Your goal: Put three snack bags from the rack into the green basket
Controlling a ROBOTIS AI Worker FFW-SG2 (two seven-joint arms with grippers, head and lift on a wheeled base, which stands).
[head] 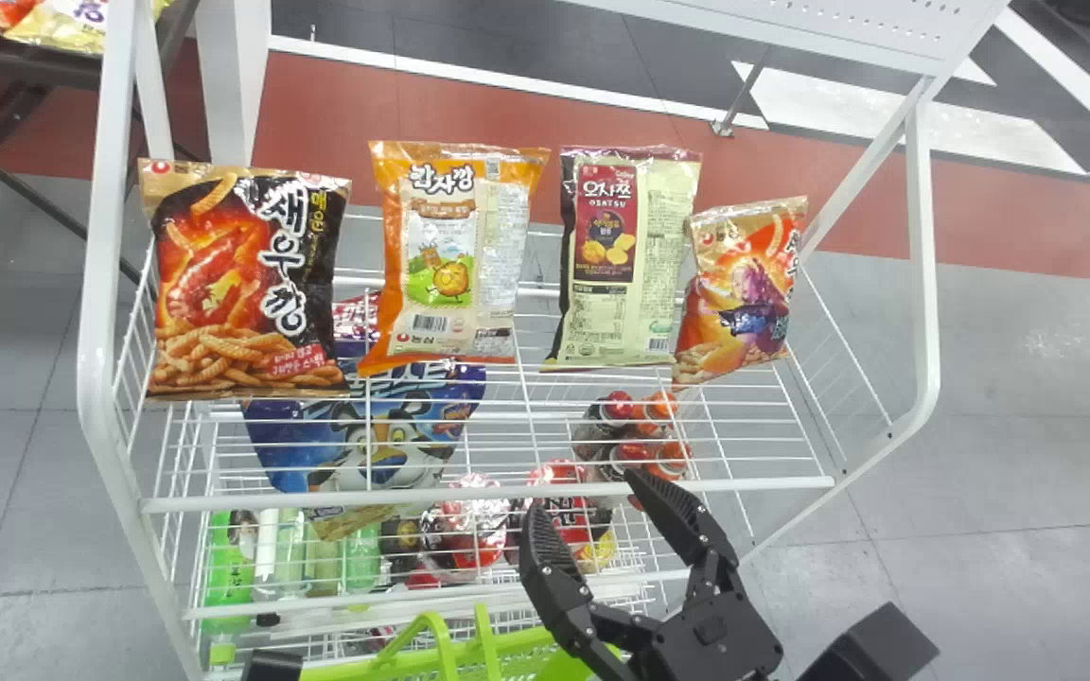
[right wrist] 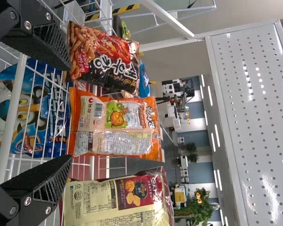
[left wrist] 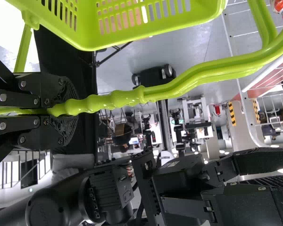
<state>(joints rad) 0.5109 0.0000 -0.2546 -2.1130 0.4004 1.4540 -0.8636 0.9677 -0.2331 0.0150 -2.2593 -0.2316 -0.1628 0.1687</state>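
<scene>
At the upper left of the head view, yellow snack packaging point(head: 62, 26) sits on a dark-framed stand point(head: 20, 57). The left gripper point(left wrist: 61, 110) is clamped on the ribbed lime-green plastic handle point(left wrist: 120, 99) of the green basket point(head: 526, 640), a slotted lime-green plastic unit located at the bottom edge of the head view, in front of the white wire rack point(head: 498, 498).

Four task bags stand upright in a row on the top shelf. From left to right:

1. Black-and-red foil bag point(head: 242, 284), printed with shrimp sticks, at the left end. Below it and the next bag, on a lower level, is a large blue foil bag point(head: 384, 435) with a cartoon tiger.
2. Orange-and-cream foil bag point(head: 455, 255), set apart from the first.
3. Cream foil bag with maroon and black trim point(head: 625, 255). In the head view, the right gripper point(head: 583, 497) is below this bag, near the shelf's front rail; its two fingers are spread, with nothing between them. On a lower level near it are red-capped bottles point(head: 635, 430).
4. Smaller orange-and-purple foil bag point(head: 744, 293), at the right end, tilted, just beside the cream bag.
</scene>
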